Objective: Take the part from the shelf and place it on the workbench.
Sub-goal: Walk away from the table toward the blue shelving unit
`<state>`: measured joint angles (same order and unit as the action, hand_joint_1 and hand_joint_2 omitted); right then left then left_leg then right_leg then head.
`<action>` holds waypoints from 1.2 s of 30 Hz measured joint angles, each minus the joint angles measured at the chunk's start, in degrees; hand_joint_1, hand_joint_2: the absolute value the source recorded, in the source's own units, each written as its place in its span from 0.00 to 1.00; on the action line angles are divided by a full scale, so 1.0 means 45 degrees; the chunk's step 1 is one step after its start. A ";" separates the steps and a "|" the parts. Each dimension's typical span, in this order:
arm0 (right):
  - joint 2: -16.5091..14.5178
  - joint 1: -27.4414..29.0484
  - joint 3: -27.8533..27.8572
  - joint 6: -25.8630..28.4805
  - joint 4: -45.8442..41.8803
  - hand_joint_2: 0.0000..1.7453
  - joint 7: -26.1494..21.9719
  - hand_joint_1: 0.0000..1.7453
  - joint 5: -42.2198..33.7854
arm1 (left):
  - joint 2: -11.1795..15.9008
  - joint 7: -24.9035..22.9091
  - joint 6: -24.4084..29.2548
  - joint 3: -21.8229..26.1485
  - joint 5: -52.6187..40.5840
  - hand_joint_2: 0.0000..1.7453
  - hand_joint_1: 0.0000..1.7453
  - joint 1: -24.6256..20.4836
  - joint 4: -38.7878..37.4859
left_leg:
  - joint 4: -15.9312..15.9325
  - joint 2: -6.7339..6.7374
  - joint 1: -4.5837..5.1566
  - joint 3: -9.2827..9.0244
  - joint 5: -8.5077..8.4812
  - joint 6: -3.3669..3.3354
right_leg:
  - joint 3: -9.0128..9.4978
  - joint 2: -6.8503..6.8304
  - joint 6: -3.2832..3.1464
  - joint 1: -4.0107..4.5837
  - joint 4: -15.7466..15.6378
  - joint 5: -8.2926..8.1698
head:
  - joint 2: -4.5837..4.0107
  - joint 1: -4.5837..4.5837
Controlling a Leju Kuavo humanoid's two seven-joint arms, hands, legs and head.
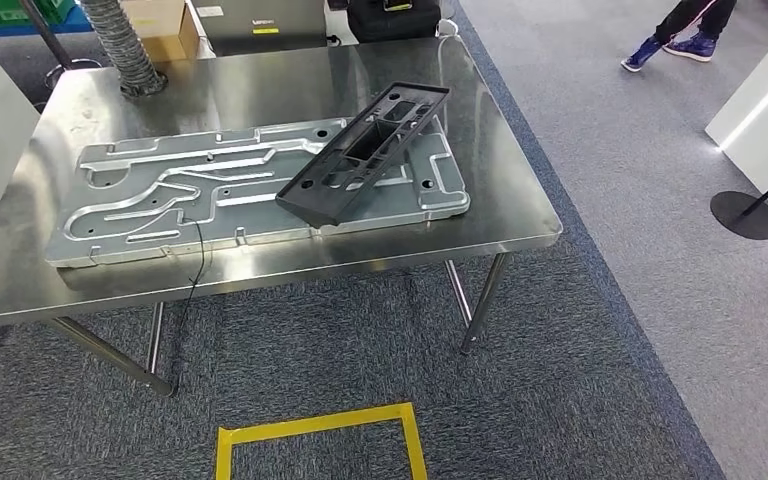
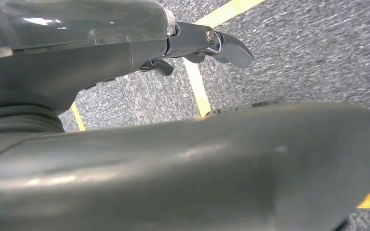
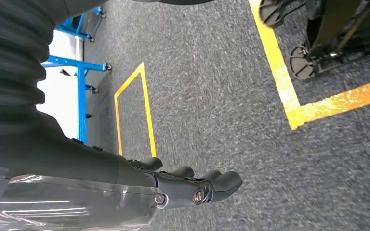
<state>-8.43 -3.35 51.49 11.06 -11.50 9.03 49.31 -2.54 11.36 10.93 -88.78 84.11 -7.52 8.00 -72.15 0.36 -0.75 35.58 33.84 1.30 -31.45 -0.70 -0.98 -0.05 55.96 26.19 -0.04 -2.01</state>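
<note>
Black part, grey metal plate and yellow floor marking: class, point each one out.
black part [image 1: 365,150]: head view, on its ribbed middle.
grey metal plate [image 1: 160,195]: head view, on its grooved left half.
yellow floor marking [image 1: 312,422]: head view, on its far strip.

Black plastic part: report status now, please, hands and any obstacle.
Left hand and right hand hang over carpet, holding nothing. Black plastic ribbed part lies tilted on grey machined metal plate on steel workbench. Nothing obstructing.

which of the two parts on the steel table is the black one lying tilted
The black plastic frame, propped at an angle with its far end raised. The other part, the large silver machined plate, lies flat on the workbench beneath it.
</note>
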 joint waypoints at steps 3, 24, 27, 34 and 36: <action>-0.0013 -0.0004 0.0000 0.0001 0.0000 1.00 0.0002 0.00 0.0015 | 0.0010 0.0030 -0.0001 0.0000 -0.0030 0.00 0.00 -0.0039 0.0000 | 0.2206 0.0001 -0.0026 -0.1435 -0.0747 -0.0019 | -0.0372 0.0000 0.0117 -0.0013 0.0346 -0.0070 | 0.0000 0.0000; -0.0016 0.0063 -0.0403 -0.0053 0.0000 1.00 0.0198 0.00 0.0930 | 0.0013 0.0050 -0.0023 0.0000 0.0062 0.00 0.00 -0.0039 0.0000 | 0.3126 0.0019 0.0004 -0.1095 -0.1326 -0.0406 | 0.0239 0.0142 0.0518 -0.0057 0.0364 0.0481 | 0.0000 0.0004; -0.0016 0.0079 -0.0504 -0.0113 0.0000 1.00 0.0194 0.00 0.0982 | 0.0012 0.0058 -0.0016 0.0000 0.0063 0.00 0.00 -0.0037 0.0000 | 0.2960 0.0021 -0.0024 -0.1008 -0.1191 -0.0185 | 0.0265 0.0097 0.0245 -0.0071 0.0148 0.0360 | 0.0000 0.0001; -0.0016 0.0080 -0.0856 -0.0398 0.0000 1.00 -0.0299 0.00 0.1514 | 0.0019 0.0069 0.0003 -0.0001 0.0063 0.00 0.00 0.0022 0.0000 | 0.0211 0.0007 -0.0001 0.0160 -0.0172 -0.0235 | 0.0251 0.0062 -0.0060 0.0132 0.0109 0.0275 | 0.0000 0.0000; -0.0016 0.0071 -0.0991 -0.0421 0.0000 1.00 -0.0564 0.00 0.1651 | 0.0022 0.0069 0.0001 -0.0002 0.0063 0.00 0.00 0.0006 0.0000 | 0.1803 0.0011 0.0039 -0.0648 -0.0933 -0.0347 | 0.0227 0.0065 -0.0039 0.0198 0.0238 0.0331 | 0.0000 0.0000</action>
<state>-8.50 -3.03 47.04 9.16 -11.50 6.49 56.74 -2.44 11.67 10.94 -88.79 84.39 -7.50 8.00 -64.04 0.40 -0.58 32.66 29.64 -0.26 -30.42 -0.41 -1.15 0.84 57.03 27.68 -0.04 -2.01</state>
